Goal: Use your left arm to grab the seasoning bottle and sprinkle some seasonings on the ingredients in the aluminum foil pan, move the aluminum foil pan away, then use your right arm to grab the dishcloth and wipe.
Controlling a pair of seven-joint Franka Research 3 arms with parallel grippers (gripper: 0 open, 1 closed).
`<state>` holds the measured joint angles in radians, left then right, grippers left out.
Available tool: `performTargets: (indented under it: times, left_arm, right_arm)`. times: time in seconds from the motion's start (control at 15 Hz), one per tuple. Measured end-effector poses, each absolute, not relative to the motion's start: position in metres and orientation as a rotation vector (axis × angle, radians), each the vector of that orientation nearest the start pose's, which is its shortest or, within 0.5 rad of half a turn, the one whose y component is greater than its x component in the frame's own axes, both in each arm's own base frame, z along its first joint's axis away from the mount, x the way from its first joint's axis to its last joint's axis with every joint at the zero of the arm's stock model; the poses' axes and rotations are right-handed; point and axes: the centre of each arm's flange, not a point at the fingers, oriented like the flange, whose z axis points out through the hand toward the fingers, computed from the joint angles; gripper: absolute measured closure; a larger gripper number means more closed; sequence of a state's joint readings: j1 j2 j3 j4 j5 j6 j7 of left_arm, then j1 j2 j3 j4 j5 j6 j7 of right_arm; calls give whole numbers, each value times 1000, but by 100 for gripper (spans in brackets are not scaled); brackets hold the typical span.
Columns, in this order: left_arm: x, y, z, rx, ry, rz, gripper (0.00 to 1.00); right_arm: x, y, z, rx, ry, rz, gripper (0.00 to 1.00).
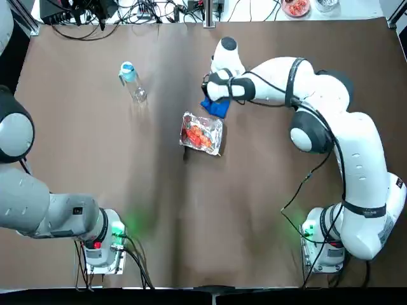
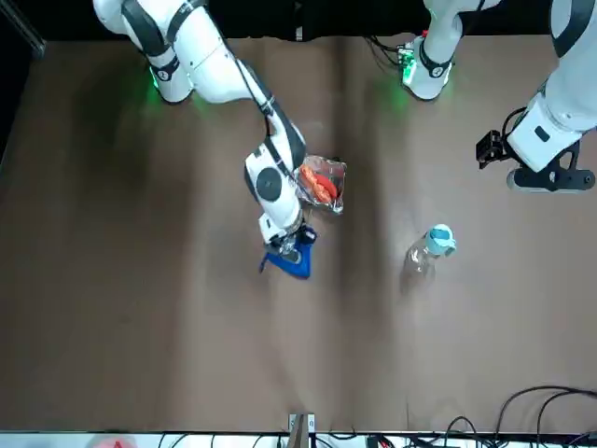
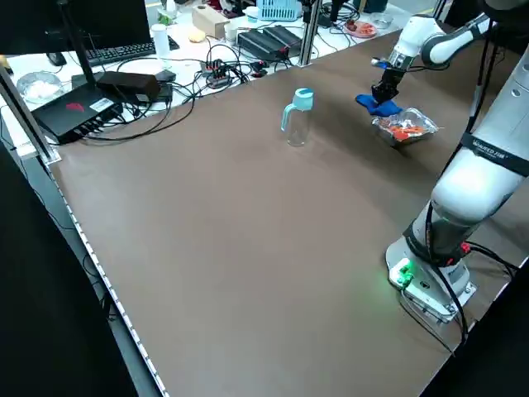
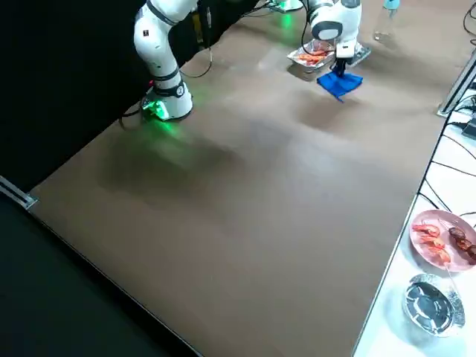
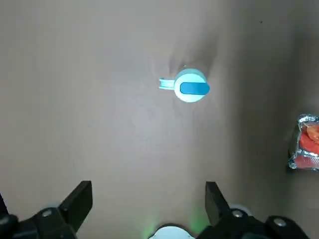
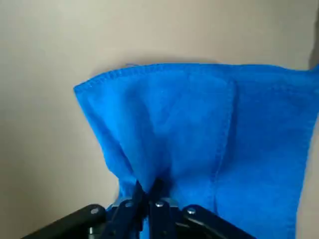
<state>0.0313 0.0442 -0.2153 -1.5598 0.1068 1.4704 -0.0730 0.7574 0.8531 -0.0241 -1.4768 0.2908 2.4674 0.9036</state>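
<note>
The seasoning bottle (image 1: 131, 81) stands upright with its light-blue cap on, at the far left of the table. The aluminum foil pan (image 1: 202, 133) sits mid-table holding red-orange ingredients (image 1: 198, 135). Just beyond its far edge lies the blue dishcloth (image 1: 216, 106). My right gripper (image 6: 149, 191) is shut on a pinched fold of that cloth, which spreads out under it (image 6: 199, 124). In the front view this gripper (image 2: 289, 247) points straight down at the cloth (image 2: 289, 264). My left gripper (image 5: 148, 196) hangs open high over the table, well short of the bottle (image 5: 189, 88), holding nothing.
Cables (image 1: 127, 13) and electronics line the far edge behind the table. A round pink dish of reddish food (image 4: 440, 236) and a glass bowl (image 4: 431, 301) stand on the white bench beyond it. Bare brown table surrounds the pan on the near side.
</note>
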Motion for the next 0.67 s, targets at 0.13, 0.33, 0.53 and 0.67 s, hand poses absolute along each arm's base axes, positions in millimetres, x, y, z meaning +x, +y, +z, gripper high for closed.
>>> performTargets:
  times: [0.13, 0.33, 0.53, 0.67]
  left_arm:
    - [549, -87, 598, -3018, 162, 180, 0]
    - [549, -87, 598, -3018, 162, 180, 0]
    - [549, -87, 598, -3018, 162, 180, 0]
    - [549, -87, 598, -3018, 162, 180, 0]
  right_arm:
    - [560, 460, 181, -2915, 510, 129, 94]
    - [581, 422, 180, -2943, 496, 201, 94]
    - [575, 433, 181, -2906, 518, 217, 94]
    - [554, 471, 183, -2832, 559, 180, 94]
